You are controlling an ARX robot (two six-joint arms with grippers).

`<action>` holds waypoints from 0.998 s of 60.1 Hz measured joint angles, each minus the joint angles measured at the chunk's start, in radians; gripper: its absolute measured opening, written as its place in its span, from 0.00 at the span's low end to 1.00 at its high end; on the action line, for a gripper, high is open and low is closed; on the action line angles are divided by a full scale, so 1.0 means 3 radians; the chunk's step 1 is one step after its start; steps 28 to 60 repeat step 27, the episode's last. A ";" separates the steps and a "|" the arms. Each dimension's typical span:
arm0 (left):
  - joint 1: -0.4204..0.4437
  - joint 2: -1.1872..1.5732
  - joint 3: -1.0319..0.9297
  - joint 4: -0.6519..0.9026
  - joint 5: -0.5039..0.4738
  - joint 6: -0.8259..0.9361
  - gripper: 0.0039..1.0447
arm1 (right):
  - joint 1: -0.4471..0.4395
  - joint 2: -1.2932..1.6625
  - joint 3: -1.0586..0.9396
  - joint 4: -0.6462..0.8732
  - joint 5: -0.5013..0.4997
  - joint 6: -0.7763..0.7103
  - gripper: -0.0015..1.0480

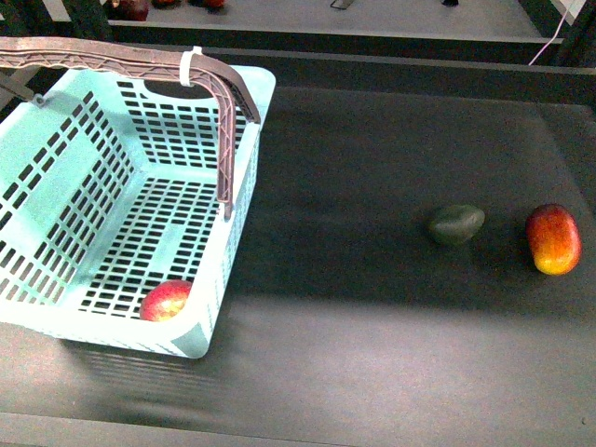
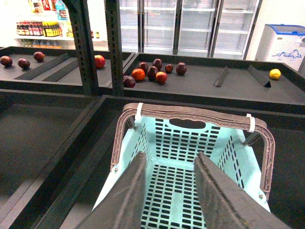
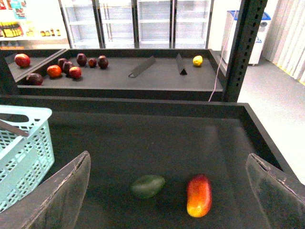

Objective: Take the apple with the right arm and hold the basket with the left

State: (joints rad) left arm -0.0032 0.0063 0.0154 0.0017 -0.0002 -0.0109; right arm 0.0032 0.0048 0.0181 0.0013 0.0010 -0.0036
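Late stage of the task, as judged from the layout. The apple [image 1: 166, 302] lies inside the basket [image 1: 56, 321], in its near corner on the slotted floor. The right hand [image 3: 167, 191] hangs released and empty above the bench [image 1: 372, 354], over the dark green fruit [image 3: 148, 185] and the elongated red-orange fruit [image 3: 199, 194]. The left hand [image 2: 169, 191] hovers over the basket interior, jaws apart, grasping nothing; holding the basket appears undone.
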 joint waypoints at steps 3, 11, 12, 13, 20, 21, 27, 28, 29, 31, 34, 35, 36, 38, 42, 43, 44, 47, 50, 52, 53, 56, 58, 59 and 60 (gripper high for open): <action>0.0000 0.0000 0.0000 0.0000 0.0000 0.0000 0.54 | 0.0000 0.0000 0.0000 0.0000 0.0000 0.0000 0.92; 0.0000 0.0000 0.0000 -0.0001 0.0000 0.0000 0.78 | 0.0000 0.0000 0.0000 0.0000 0.0000 0.0000 0.92; 0.0000 0.0000 0.0000 -0.0001 0.0000 0.0000 0.81 | 0.0000 0.0000 0.0000 0.0000 0.0000 0.0000 0.92; 0.0000 0.0000 0.0000 0.0000 0.0000 0.0000 0.85 | 0.0000 0.0000 0.0000 0.0000 0.0000 0.0000 0.92; 0.0000 0.0000 0.0000 0.0000 0.0000 0.0006 0.93 | 0.0000 0.0000 0.0000 0.0000 0.0000 0.0000 0.92; 0.0000 0.0000 0.0000 0.0000 0.0000 0.0005 0.93 | 0.0000 0.0000 0.0000 0.0000 0.0000 0.0000 0.92; 0.0000 0.0000 0.0000 0.0000 0.0000 0.0006 0.93 | 0.0000 0.0000 0.0000 0.0000 0.0000 0.0000 0.92; 0.0000 0.0000 0.0000 0.0000 0.0000 0.0006 0.93 | 0.0000 0.0000 0.0000 0.0000 0.0000 0.0000 0.92; 0.0000 0.0000 0.0000 0.0000 0.0000 0.0006 0.93 | 0.0000 0.0000 0.0000 0.0000 0.0000 0.0000 0.92; 0.0000 0.0000 0.0000 0.0000 0.0000 0.0006 0.93 | 0.0000 0.0000 0.0000 0.0000 0.0000 0.0000 0.92; 0.0000 0.0000 0.0000 0.0000 0.0000 0.0006 0.93 | 0.0000 0.0000 0.0000 0.0000 0.0000 0.0000 0.92; 0.0000 0.0000 0.0000 0.0000 0.0000 0.0006 0.93 | 0.0000 0.0000 0.0000 0.0000 0.0000 0.0000 0.92; 0.0000 0.0000 0.0000 0.0000 0.0000 0.0006 0.93 | 0.0000 0.0000 0.0000 0.0000 0.0000 0.0000 0.92; 0.0000 0.0000 0.0000 0.0000 0.0000 0.0006 0.93 | 0.0000 0.0000 0.0000 0.0000 0.0000 0.0000 0.92; 0.0000 0.0000 0.0000 0.0000 0.0000 0.0006 0.93 | 0.0000 0.0000 0.0000 0.0000 0.0000 0.0000 0.92; 0.0000 0.0000 0.0000 0.0000 0.0000 0.0006 0.93 | 0.0000 0.0000 0.0000 0.0000 0.0000 0.0000 0.92; 0.0000 0.0000 0.0000 0.0000 0.0000 0.0006 0.93 | 0.0000 0.0000 0.0000 0.0000 0.0000 0.0000 0.92; 0.0000 0.0000 0.0000 0.0000 0.0000 0.0006 0.93 | 0.0000 0.0000 0.0000 0.0000 0.0000 0.0000 0.92; 0.0000 0.0000 0.0000 0.0000 0.0000 0.0006 0.93 | 0.0000 0.0000 0.0000 0.0000 0.0000 0.0000 0.92; 0.0000 0.0000 0.0000 0.0000 0.0000 0.0006 0.93 | 0.0000 0.0000 0.0000 0.0000 0.0000 0.0000 0.92; 0.0000 0.0000 0.0000 0.0000 0.0000 0.0006 0.93 | 0.0000 0.0000 0.0000 0.0000 0.0000 0.0000 0.92; 0.0000 0.0000 0.0000 0.0000 0.0000 0.0006 0.93 | 0.0000 0.0000 0.0000 0.0000 0.0000 0.0000 0.92; 0.0000 0.0000 0.0000 0.0000 0.0000 0.0006 0.93 | 0.0000 0.0000 0.0000 0.0000 0.0000 0.0000 0.92; 0.0000 0.0000 0.0000 0.0000 0.0000 0.0006 0.93 | 0.0000 0.0000 0.0000 0.0000 0.0000 0.0000 0.92; 0.0000 0.0000 0.0000 0.0000 0.0000 0.0006 0.93 | 0.0000 0.0000 0.0000 0.0000 0.0000 0.0000 0.92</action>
